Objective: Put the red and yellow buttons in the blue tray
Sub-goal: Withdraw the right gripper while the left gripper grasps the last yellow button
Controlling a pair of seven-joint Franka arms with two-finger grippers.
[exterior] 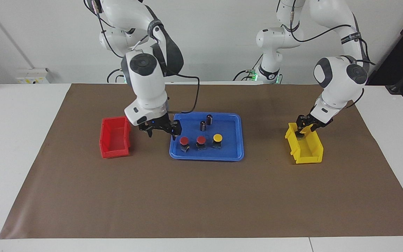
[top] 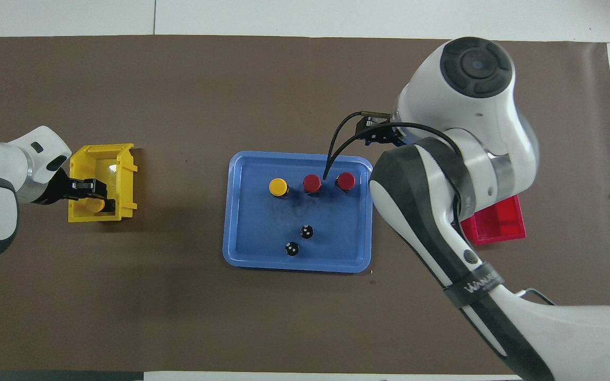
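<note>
Blue tray [exterior: 238, 140] sits mid-frame in the facing view, holding two red buttons [exterior: 184, 141], one yellow button [exterior: 217, 138] and two dark cylinders [exterior: 209, 119]. Yellow bin [exterior: 308, 154], right of frame, holds the fourth button [top: 95, 205]. Left gripper [exterior: 304, 128] reaches into that bin, straddling the button; whether it pinches, cannot tell. Right gripper [exterior: 162, 130], fingers spread and empty, hangs over the tray's edge beside the red bin [exterior: 114, 137]

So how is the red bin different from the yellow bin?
The red bin looks empty, while the yellow bin holds a yellow button. The left gripper reaches down into the yellow bin; the right gripper hangs between the red bin and the blue tray. Both are small open bins, one at each end of the tray.
</note>
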